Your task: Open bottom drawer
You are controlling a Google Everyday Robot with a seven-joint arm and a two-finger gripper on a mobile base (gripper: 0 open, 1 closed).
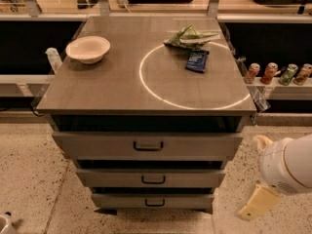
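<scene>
The grey cabinet [146,145] has three stacked drawers. The bottom drawer [122,200] is the lowest and narrowest-looking, with a small dark pull handle [154,203], and it sits pushed in. My gripper [258,203] hangs low at the right, beside the cabinet's lower right corner, at about the height of the bottom drawer. It is apart from the drawer and holds nothing that I can see. The white arm housing [287,165] is just above it.
On the cabinet top are a white bowl [88,48], a green bag [191,35] and a dark blue packet [197,61] by a white circle mark. Several cans [278,73] stand on a ledge at the right. A speckled floor [29,179] surrounds the cabinet.
</scene>
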